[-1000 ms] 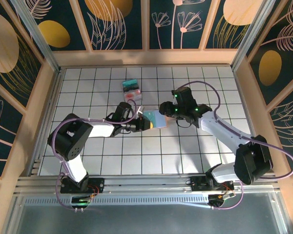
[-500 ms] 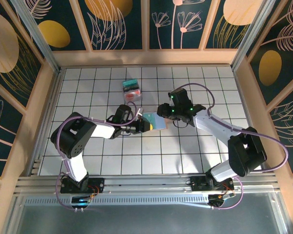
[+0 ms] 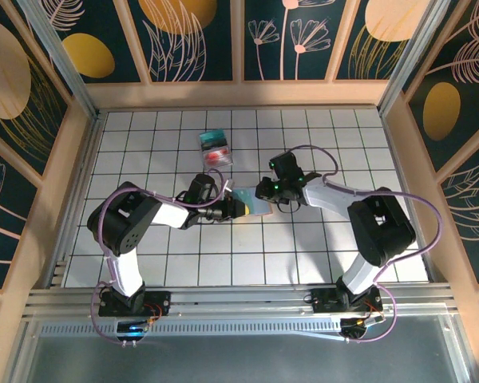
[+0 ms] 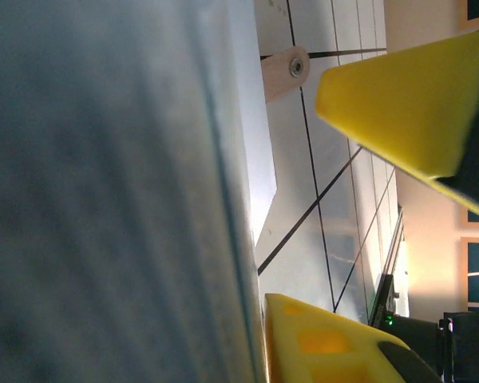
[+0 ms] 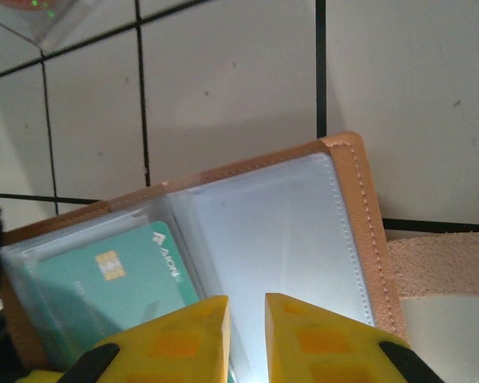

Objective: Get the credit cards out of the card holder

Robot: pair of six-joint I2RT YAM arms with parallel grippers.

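We note the tiled table (image 3: 303, 255), both arms reaching to ctr. The card holder (image 3: 255, 203) is open at mid-table betw. the grippers, clear box (image 3: 215, 147) apart behind it. Left gripper (image 4: 359, 231): fingers apart, tile seen betw. them, holder's blurred sheet alongside. Right gripper (image 5: 247, 307): fingers narrow, over holder's clear sleeve; grip cannot be told. Teal card (image 5: 120, 279) sits in a pocket.

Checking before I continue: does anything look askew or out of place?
The small clear box lies skewed to the grid of the tiled table, beyond the open card holder. Nothing looks spilled or damaged.
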